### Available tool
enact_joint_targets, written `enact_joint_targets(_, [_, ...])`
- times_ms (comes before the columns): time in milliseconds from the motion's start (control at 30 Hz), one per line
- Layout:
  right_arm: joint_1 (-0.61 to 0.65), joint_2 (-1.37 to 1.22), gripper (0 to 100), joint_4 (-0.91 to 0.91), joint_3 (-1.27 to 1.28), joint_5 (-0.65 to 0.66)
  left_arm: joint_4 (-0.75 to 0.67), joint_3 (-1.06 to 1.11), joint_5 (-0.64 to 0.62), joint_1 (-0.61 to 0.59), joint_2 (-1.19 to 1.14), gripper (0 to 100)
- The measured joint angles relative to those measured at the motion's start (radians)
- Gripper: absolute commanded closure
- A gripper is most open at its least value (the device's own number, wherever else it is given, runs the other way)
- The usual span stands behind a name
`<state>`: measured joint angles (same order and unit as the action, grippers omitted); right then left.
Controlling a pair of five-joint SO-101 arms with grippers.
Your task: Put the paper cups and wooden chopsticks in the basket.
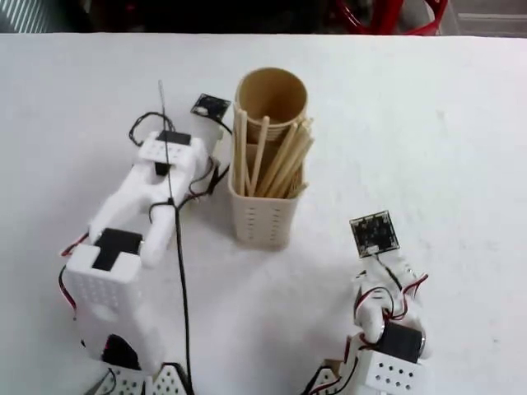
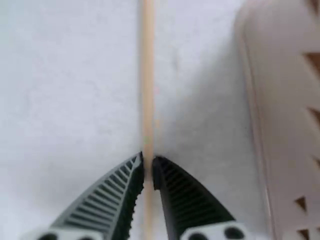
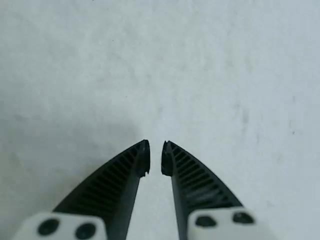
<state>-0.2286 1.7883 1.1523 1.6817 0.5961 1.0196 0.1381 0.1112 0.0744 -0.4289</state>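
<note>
The left gripper (image 2: 148, 167) was clamped on 1 wooden chopstick (image 2: 146, 75) just beside the basket (image 2: 280, 100) wall, the stick running straight out ahead of its jaws. A paper cup (image 1: 272, 95) and the other chopsticks (image 1: 276, 160) stood in the basket. The right gripper (image 3: 155, 157) hung over the table (image 3: 225, 60), well apart from the basket — jaws a narrow gap apart, holding nothing.
</note>
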Motion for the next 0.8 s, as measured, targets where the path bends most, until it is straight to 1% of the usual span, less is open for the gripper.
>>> enact_joint_targets(233, [0.000, 0.000, 94.2, 0.000, 0.000, 0.000, 0.000, 0.000, -0.002, -0.006, 0.000, 98])
enact_joint_targets(400, [0.000, 0.000, 94.2, 0.000, 0.000, 0.000, 0.018, 0.018, -0.005, -0.074, 0.060, 98])
enact_joint_targets(533, [0.000, 0.000, 94.2, 0.000, 0.000, 0.000, 0.020, 0.086, -0.025, -0.112, 0.195, 98])
enact_joint_targets(667, [0.000, 0.000, 94.2, 0.000, 0.000, 0.000, -0.003, 0.149, -0.026, -0.107, 0.364, 98])
enact_joint_targets(800, [0.000, 0.000, 94.2, 0.000, 0.000, 0.000, -0.011, 0.155, -0.026, -0.095, 0.569, 98])
